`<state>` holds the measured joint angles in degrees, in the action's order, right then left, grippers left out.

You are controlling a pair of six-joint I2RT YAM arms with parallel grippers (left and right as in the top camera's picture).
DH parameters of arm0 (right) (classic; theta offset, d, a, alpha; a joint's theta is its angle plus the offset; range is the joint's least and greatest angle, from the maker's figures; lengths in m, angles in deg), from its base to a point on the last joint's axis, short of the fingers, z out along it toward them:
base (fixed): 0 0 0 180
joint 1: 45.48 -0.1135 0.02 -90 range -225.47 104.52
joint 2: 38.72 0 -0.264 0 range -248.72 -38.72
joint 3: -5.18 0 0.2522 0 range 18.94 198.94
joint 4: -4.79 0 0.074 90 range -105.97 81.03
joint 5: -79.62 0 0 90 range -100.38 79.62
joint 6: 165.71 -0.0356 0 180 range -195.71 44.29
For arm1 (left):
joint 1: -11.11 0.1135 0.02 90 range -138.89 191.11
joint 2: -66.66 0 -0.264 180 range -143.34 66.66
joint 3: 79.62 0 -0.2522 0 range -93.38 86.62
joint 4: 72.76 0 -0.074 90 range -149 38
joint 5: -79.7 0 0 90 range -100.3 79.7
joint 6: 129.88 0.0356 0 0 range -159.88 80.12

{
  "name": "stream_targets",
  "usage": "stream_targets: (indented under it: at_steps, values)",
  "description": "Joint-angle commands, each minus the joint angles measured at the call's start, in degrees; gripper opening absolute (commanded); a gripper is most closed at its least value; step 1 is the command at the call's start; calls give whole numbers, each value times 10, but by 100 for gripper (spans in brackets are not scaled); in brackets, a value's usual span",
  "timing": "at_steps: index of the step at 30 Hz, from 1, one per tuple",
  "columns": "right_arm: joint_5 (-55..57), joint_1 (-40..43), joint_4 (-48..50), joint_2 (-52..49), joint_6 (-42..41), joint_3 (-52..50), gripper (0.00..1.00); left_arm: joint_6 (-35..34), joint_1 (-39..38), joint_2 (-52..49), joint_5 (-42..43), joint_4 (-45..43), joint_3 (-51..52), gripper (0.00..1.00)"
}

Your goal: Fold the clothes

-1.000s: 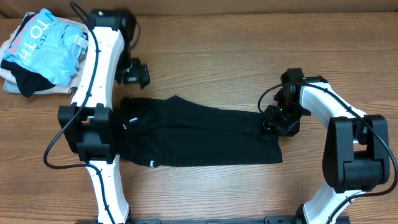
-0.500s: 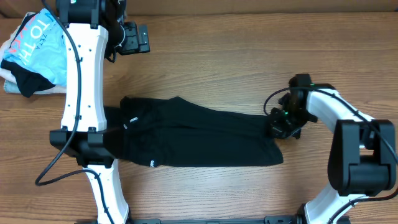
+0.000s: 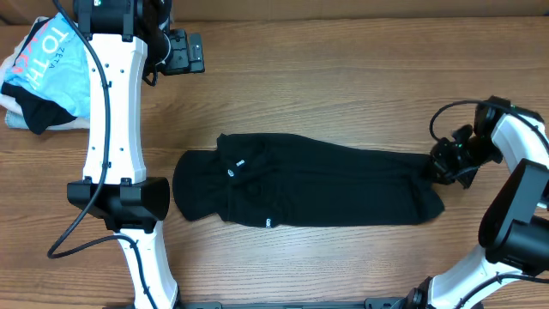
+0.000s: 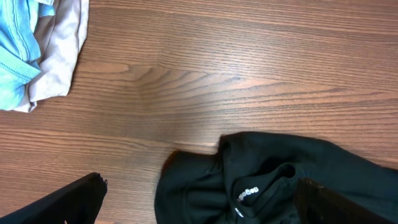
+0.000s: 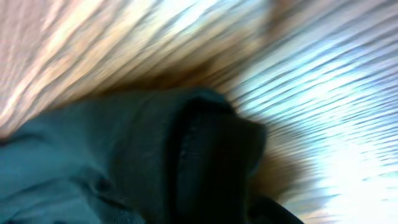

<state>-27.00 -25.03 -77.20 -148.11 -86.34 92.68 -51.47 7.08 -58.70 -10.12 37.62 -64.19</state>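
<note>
- Gripping the one black shirt (image 3: 343, 184) by its 3 o'clock end, my right gripper (image 3: 443, 165) is closed on bunched fabric. My wrist view is blurred and shows dark cloth up close and the wooden table top.
- The shirt lies stretched across the middle of the table (image 3: 343, 77), collar towards 9 o'clock.
- My left gripper (image 3: 182, 53) hangs at 11 o'clock, its two fingers (image 4: 74, 199) spread wide, holding nothing.
- At 10 o'clock sits one pile: one light blue garment (image 3: 51, 73), one beige garment (image 4: 62, 50) and one black garment.

A: anyone making out any text here?
B: the light blue garment (image 3: 58, 75) is showing big letters, looking like "TOTH". The white marks on the black shirt (image 3: 343, 184) are coming out too tiny to read.
</note>
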Motion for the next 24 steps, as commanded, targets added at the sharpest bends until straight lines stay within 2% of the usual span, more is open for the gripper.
stream_targets:
  at_steps: [1, 6, 12, 21, 24]
  values:
    - [-27, -44, -14, 59, 21, 17, 4, 14, 0, 14, -8, 0, -10, 100]
    - [-23, -130, -27, 103, 20, 17, 4, 13, 0, 14, -8, 1, -10, 100]
    - [-23, -242, -28, 110, -16, 17, 4, 13, 0, 13, -8, 2, -10, 100]
    - [3, -425, 74, 110, -140, 17, 4, 14, -1, 13, -8, 2, -8, 100]
    - [3, -454, 104, 110, -169, 17, 11, 13, -1, 13, -8, 2, -8, 100]
